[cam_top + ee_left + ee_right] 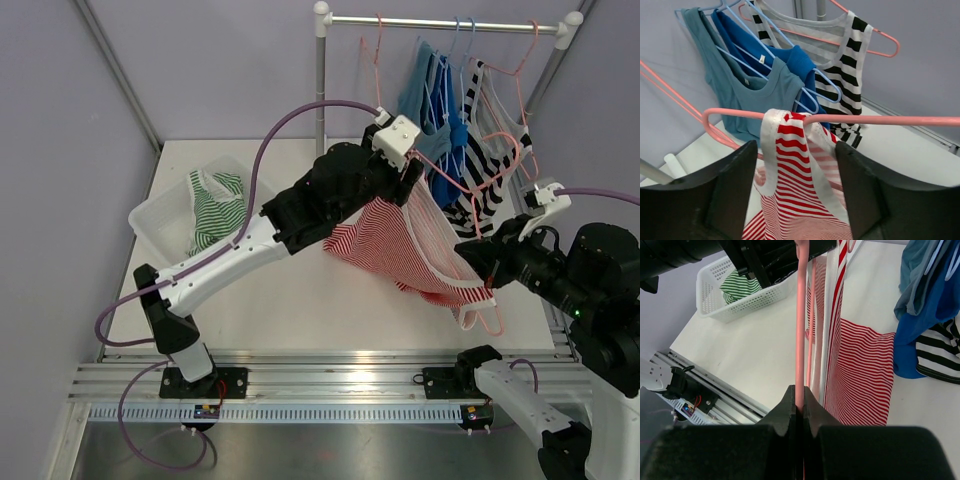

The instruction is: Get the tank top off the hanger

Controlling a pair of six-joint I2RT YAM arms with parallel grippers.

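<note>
The red-and-white striped tank top hangs on a pink hanger held in the air over the table. One white-trimmed strap is draped over the hanger's bar. My left gripper is open, with a finger on each side of that strap just below the bar; in the top view it sits at the garment's upper end. My right gripper is shut on the pink hanger, gripping the wire at the lower end, to the right of the tank top.
A clothes rack's rail at the back carries a teal top, a blue top and a black-and-white striped top on hangers. A white basket holding a green striped garment stands at the left.
</note>
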